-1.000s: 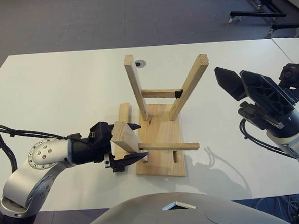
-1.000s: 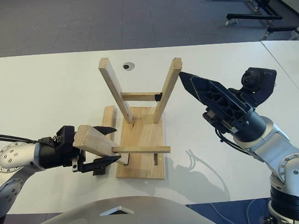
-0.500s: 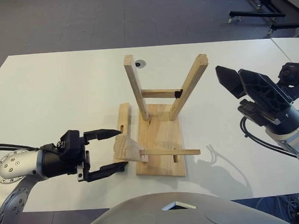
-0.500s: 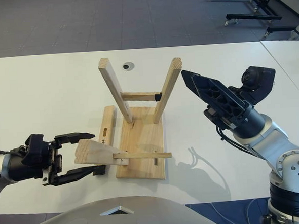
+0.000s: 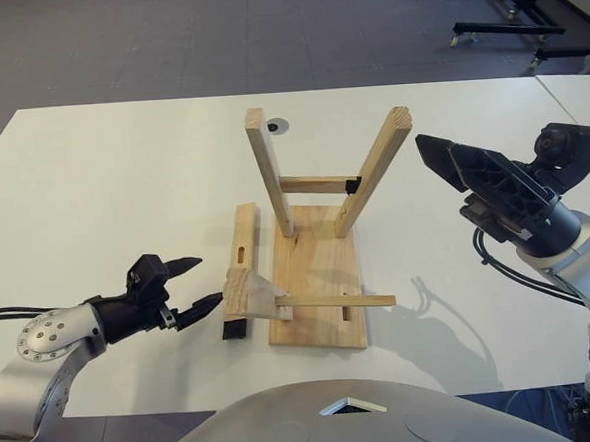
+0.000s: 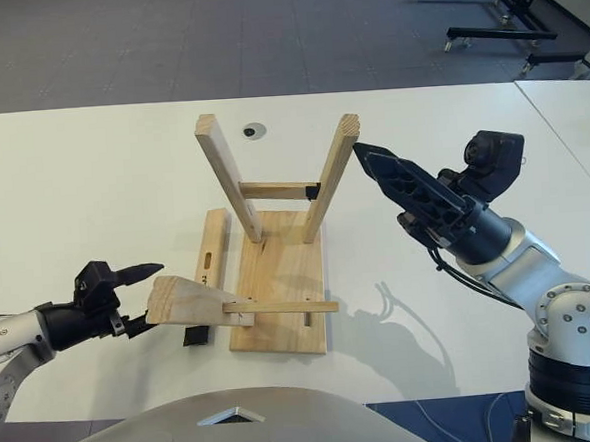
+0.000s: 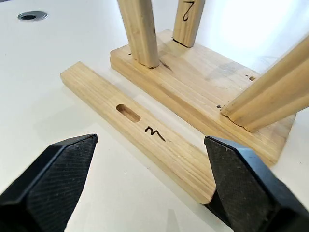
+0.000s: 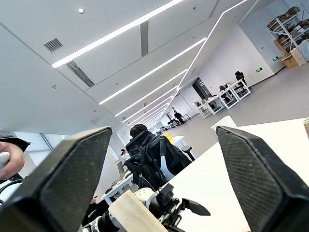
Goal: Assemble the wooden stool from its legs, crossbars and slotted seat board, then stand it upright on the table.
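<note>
since a second ago our left claw [image 5: 209, 278] has let go of the near leg [image 5: 247, 292] and pulled back to the left, and that leg has sagged lower; the right arm has turned only a little. now the left claw sits low over the table [image 5: 93, 193], its two fingers spread and holding nothing, tips pointing at the released leg and just short of it. that leg leans at a tilt at the near left corner of the seat board [image 5: 322, 249], with its thin crossbar [image 5: 345, 300] running off to the right across the board's near end. the small dark piece [image 5: 232, 331] on the table near that leg is the black end of a loose slotted leg. just left of the board the loose slotted leg [image 5: 244, 239] lies flat. the board itself lies flat mid-table, and at its far end two legs [image 5: 268, 173] stand up, splayed apart and joined by a short crossbar [image 5: 316, 185]. our right claw [image 5: 439, 154] hangs raised to the right of the stool parts, spread wide, empty, well apart from them.
</note>
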Tool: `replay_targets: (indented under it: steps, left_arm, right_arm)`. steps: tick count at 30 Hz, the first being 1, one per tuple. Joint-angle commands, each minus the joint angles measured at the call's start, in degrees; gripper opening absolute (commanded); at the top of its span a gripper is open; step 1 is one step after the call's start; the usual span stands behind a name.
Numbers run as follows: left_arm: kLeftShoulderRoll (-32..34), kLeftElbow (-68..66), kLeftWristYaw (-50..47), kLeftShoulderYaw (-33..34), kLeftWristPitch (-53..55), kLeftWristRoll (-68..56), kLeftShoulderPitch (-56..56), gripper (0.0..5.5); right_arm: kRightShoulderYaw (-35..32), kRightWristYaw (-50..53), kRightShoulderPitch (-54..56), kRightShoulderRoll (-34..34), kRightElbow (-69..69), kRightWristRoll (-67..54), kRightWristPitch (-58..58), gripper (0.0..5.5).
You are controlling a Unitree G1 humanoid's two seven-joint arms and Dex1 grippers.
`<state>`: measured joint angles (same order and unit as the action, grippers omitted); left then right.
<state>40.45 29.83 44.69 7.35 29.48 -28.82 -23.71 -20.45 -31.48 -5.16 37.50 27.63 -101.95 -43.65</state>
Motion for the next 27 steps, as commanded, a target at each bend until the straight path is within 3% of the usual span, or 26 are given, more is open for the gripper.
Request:
replay_targets:
  steps: [1,4,10,14,20,27]
  left_arm:
    - [-7.01,1.93,-11.2,-3.13,10.74,-2.28,5.67,4.07]
    - [-10.91,3.5,-18.75,-2.06,17.05,-3.77,8.59,4.07]
    - [-14.14,10.76,-31.37,-6.91,32.4,-1.34,12.94,4.07]
    - [-16.32,11.58,-31.22,-7.22,36.5,-4.05,14.49,4.07]
    - [-8.69,8.27,-31.27,-12.88,35.34,2.54,13.21,4.07]
    - [-7.58,4.03,-28.92,-15.62,31.88,5.72,10.82,4.07]
  right_arm:
    - [1.48,0.99,-1.41,-0.8,2.13,1.71,-0.49,3.99]
    - [2.61,1.47,-2.77,-1.43,3.83,2.52,-0.32,3.99]
    - [3.53,2.18,-4.36,-1.08,6.66,3.52,-0.24,3.99]
    - [4.02,2.66,-4.54,-1.55,7.38,4.03,0.31,3.99]
    - [3.62,2.9,-6.07,-3.05,9.53,3.82,2.27,3.99]
    - [2.86,2.52,-6.38,-3.24,9.85,4.01,3.82,3.99]
